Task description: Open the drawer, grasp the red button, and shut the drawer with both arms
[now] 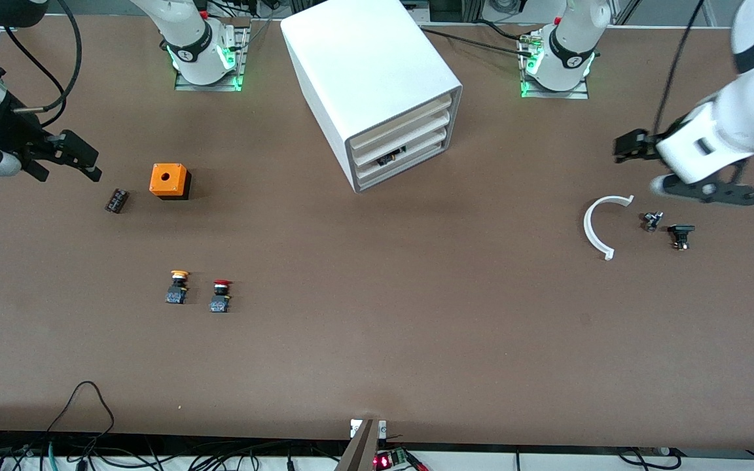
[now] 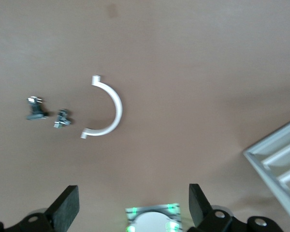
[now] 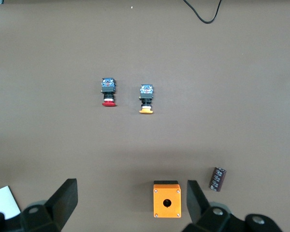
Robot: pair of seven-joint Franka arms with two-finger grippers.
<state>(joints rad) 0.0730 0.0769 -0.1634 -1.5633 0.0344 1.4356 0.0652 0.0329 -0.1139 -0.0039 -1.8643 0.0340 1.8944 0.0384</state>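
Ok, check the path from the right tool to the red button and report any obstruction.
Nothing visible blocks it. The right tool hangs open over bare table; the orange cube and dark cylinder sit beside the route to the red button.

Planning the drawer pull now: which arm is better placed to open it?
Probably left: the left gripper hovers open toward the side the drawer fronts face. The right gripper hangs open over the table's opposite end.

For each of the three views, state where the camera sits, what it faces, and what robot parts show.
Front: high across the table, facing both bases; cabinet centre, both arms visible.
Left wrist: looks down past the open left end effector at a white arc and cabinet corner.
Right wrist: looks down past the open right end effector at the red button, yellow switch and orange cube.
Front shares all of these.
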